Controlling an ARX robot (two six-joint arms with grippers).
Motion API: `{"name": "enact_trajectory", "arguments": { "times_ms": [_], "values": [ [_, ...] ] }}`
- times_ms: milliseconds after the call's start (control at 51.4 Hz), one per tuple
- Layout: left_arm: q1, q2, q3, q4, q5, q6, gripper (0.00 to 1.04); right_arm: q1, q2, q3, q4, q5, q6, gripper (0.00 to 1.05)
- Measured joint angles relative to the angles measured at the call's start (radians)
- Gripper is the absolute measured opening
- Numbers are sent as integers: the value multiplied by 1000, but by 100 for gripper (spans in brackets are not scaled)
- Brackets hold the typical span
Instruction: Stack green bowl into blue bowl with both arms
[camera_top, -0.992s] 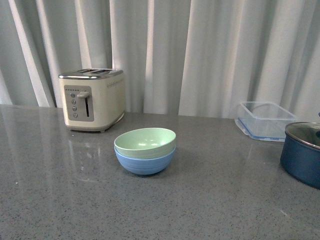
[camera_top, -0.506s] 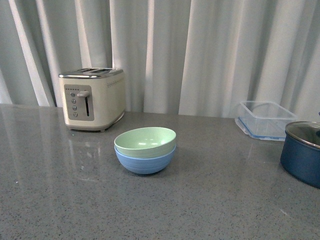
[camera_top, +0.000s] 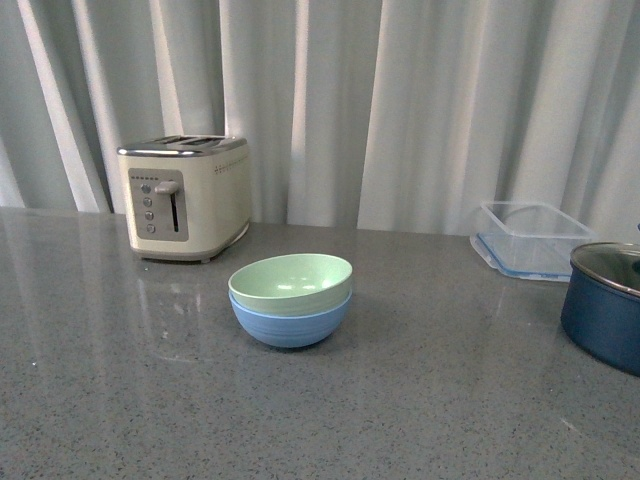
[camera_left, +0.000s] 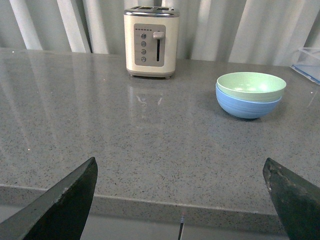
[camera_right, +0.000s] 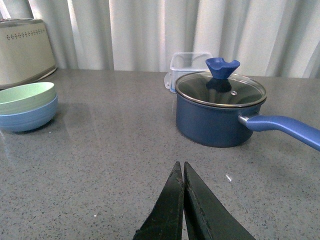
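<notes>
Already the green bowl (camera_top: 290, 284) sits nested in the blue bowl (camera_top: 290, 322) just in front of the toaster (camera_top: 186, 197), so both arms should simply stay clear, left pincer (camera_left: 181, 200) spread wide, right pincer (camera_right: 181, 172) closed empty.

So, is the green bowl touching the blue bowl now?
Touching. In the front view the green bowl sits nested inside the blue bowl, with no gap between them. The left wrist view shows the same.
</notes>
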Motion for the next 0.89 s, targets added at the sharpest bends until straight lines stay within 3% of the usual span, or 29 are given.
{"name": "enact_trajectory", "arguments": {
  "times_ms": [331,447,700,895],
  "values": [
    [0,0,0,0,0,0,98,0,-70,0,-69,0,0,1],
    [0,0,0,0,0,0,98,0,-198,1,-233,-1,0,1],
    [0,0,0,0,0,0,98,0,-240,1,-247,0,-1,1],
    [0,0,0,0,0,0,98,0,-240,1,-247,0,-2,29]
  ]
}}
